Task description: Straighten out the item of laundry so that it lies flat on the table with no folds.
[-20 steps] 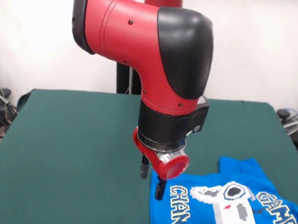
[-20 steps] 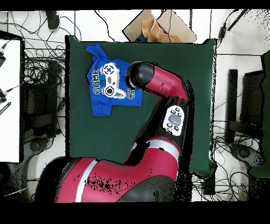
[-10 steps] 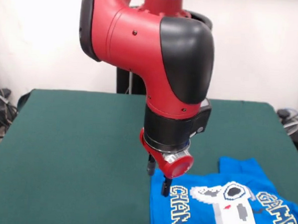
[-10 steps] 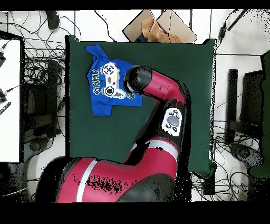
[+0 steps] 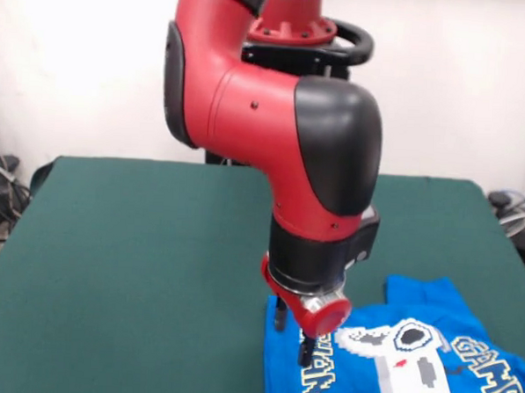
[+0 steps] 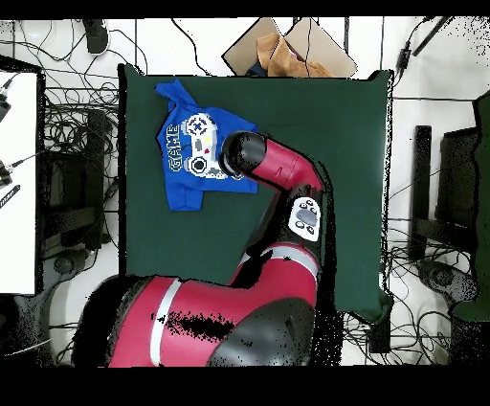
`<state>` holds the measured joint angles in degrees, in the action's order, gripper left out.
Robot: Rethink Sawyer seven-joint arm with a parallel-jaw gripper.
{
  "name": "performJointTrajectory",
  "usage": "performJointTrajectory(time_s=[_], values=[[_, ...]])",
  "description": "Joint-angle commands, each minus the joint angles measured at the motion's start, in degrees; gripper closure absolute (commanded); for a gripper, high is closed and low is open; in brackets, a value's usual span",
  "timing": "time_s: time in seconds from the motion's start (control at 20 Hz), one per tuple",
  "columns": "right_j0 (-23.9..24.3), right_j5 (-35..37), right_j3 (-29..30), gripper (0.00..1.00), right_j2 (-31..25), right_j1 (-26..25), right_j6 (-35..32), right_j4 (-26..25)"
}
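Note:
The bright blue T-shirt [image 5: 413, 354] lies print-up at the near right of the green table [image 5: 137, 243], rumpled, with a sleeve bunched up toward the far side. In the overhead view the shirt [image 6: 191, 158] sits at the table's upper left [image 6: 316, 115]. My gripper [image 5: 294, 333] hangs from the red arm with its two dark fingers apart and nothing between them. Its tips are over the shirt's left edge, at the "CHANGER" lettering. From overhead the arm's wrist [image 6: 241, 153] hides the gripper and the shirt's right part.
Brown cardboard and paper [image 6: 287, 53] lie beyond the table's far edge in the overhead view. Cables run all round the table. A white surface [image 6: 17, 182] stands to the left. The shirt reaches the picture's bottom edge in the front view.
The arm has swung right and down in the front view. The gripper went lower over the shirt's left edge. The shirt has not moved.

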<state>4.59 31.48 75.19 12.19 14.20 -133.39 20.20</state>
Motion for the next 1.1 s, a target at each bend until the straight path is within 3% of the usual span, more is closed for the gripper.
performJointTrajectory(time_s=[0.05,0.4,0.45,0.8,1.1], values=[[1.1,-4.1,5.5,0.00,-8.1,-5.7,-9.2,2.8],[0.1,-2.4,0.7,0.00,-5.1,-9.9,-10.1,2.2],[0.4,-2.2,0.6,1.00,-5.4,-9.9,-9.4,1.9],[-0.3,2.3,-4.1,1.00,-2.1,-11.9,-11.6,2.1],[1.4,4.0,-4.1,1.00,-0.3,-11.0,-9.5,0.0]])
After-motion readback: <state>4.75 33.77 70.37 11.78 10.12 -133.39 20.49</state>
